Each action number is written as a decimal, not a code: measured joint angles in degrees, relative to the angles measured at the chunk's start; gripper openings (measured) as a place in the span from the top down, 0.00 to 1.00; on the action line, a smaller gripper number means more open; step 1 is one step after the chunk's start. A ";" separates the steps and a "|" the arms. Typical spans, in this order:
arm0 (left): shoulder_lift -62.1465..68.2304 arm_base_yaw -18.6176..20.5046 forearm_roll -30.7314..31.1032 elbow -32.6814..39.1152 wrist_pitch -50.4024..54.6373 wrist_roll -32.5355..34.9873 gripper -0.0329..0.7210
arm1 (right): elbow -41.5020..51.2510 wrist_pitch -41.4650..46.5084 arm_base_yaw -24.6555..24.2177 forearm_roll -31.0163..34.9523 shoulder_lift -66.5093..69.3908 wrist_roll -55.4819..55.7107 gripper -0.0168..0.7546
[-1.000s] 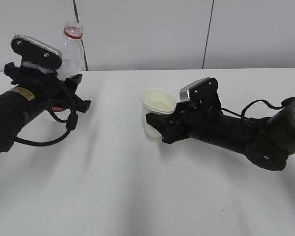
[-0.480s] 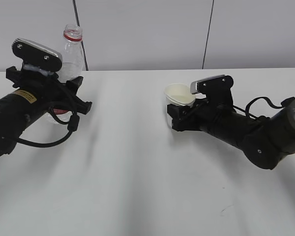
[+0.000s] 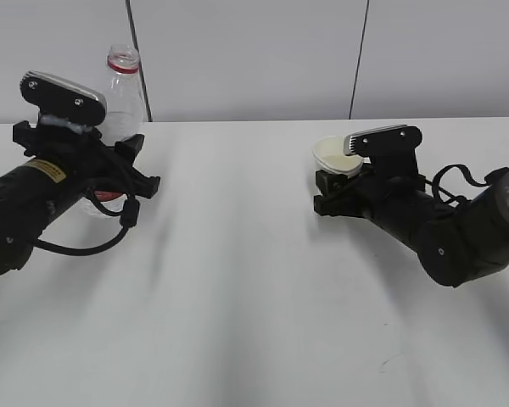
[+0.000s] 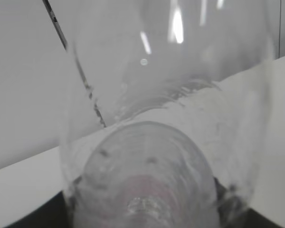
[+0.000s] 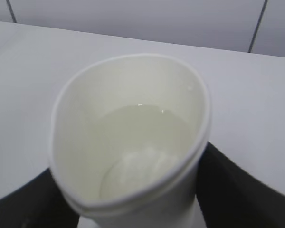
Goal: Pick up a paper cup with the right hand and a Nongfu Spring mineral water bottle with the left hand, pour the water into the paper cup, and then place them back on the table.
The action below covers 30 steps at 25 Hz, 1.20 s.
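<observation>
right wrist view: right hand (image 3: 331,193) grips paper cup (image 5: 133,137) holding water (image 5: 147,133); left hand (image 3: 127,165) clasps bottle (image 4: 171,118)

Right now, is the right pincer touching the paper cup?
Touching. In the right wrist view the paper cup is squeezed oval, with the right pincer black against both sides.

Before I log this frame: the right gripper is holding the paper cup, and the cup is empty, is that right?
Not quite. The right gripper does hold the paper cup, but the cup is not empty: the right wrist view shows water pooled inside it.
</observation>
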 joint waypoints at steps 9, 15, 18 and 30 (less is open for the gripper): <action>2.64 0.00 0.04 0.00 -3.49 -0.77 0.55 | 0.00 -2.80 0.00 3.77 2.97 -1.44 0.34; 2.64 0.00 0.11 0.00 -3.53 -0.85 0.55 | -0.05 -7.74 0.00 5.07 5.37 -1.52 0.34; 2.64 0.00 0.11 0.00 -3.58 -0.92 0.55 | -0.05 -8.66 0.00 5.07 5.80 -1.52 0.34; 2.88 0.00 0.22 0.00 -3.70 -0.97 0.55 | -0.05 -9.05 0.00 5.10 5.93 -1.52 0.22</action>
